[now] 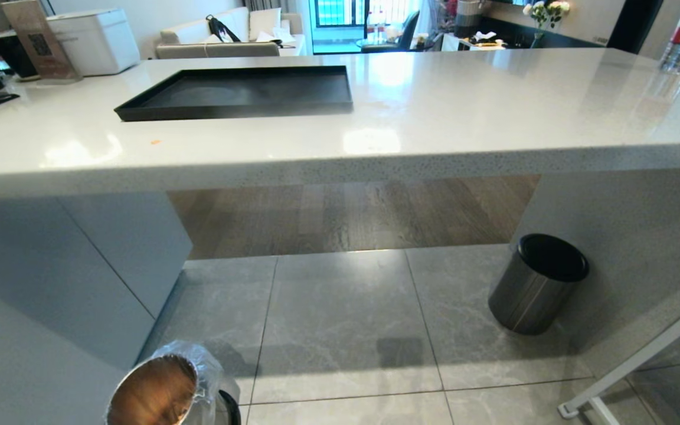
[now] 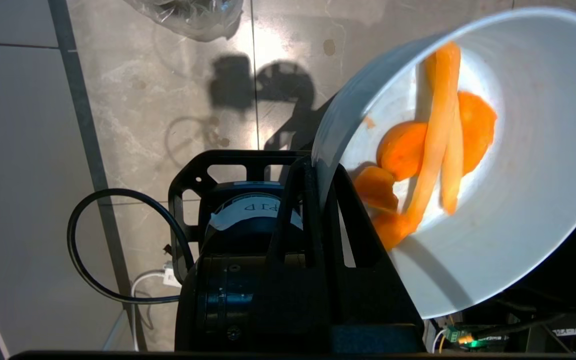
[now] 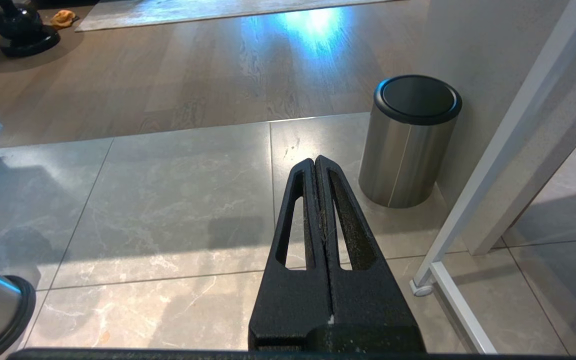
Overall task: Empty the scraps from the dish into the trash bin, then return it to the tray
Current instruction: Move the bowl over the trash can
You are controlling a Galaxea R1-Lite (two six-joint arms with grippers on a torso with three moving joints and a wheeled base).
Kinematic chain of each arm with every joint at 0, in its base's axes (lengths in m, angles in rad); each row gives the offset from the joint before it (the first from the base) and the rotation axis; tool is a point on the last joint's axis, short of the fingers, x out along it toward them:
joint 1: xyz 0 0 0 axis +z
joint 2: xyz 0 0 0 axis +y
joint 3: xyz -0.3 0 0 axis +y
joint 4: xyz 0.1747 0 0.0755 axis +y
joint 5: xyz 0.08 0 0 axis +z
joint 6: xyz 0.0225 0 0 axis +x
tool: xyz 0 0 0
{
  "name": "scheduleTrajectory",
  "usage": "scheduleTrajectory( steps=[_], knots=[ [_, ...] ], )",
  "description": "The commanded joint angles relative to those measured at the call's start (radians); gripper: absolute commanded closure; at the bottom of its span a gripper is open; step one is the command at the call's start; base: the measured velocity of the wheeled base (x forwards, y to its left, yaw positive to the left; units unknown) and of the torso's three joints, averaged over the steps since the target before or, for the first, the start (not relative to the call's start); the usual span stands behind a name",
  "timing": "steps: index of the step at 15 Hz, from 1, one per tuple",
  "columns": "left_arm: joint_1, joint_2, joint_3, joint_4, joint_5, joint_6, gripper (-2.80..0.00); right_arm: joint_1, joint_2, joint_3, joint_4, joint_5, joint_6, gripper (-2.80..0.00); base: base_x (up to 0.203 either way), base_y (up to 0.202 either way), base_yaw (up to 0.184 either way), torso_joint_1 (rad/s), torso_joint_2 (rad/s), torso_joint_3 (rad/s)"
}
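Your left gripper point(image 2: 320, 175) is pinched tight on the rim of the small round white bowl point(image 2: 518, 210), holding it tipped on its side so the orange chunks and pale sticks point(image 2: 433, 150) can slide toward the lip. They're not out yet. The shiny metal bin with the crinkly clear liner point(image 1: 166, 386) sits on the floor beyond the fingertips, so I'd guess you line up first. The flat matte black tray point(image 1: 245, 94) waits on the counter. Your right gripper point(image 3: 318, 165) hangs closed and empty over the tiles.
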Motion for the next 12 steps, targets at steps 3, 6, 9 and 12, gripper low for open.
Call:
scheduleTrajectory(
  steps=[3,6,9,12],
  knots=[
    [0.003,-0.003,0.000,0.007,0.000,-0.002,0.00,0.000,0.001,0.000,0.000,0.000,0.000,0.00,0.000,0.000,0.000,0.000,0.00,0.000],
    [0.003,-0.002,0.000,0.005,0.001,-0.020,0.00,0.000,0.000,0.001,0.000,0.000,0.000,0.00,0.000,0.000,0.000,0.012,0.04,0.050],
    [0.000,-0.017,0.018,0.008,0.005,-0.021,0.00,0.000,0.000,0.000,0.000,0.000,0.000,0.00,0.000,0.000,0.000,0.019,0.07,0.076],
    [-0.003,-0.020,0.018,0.008,0.005,-0.026,0.00,0.000,0.000,0.001,0.000,0.000,-0.001,0.00,0.000,0.000,0.000,0.003,0.01,0.011]
  ],
)
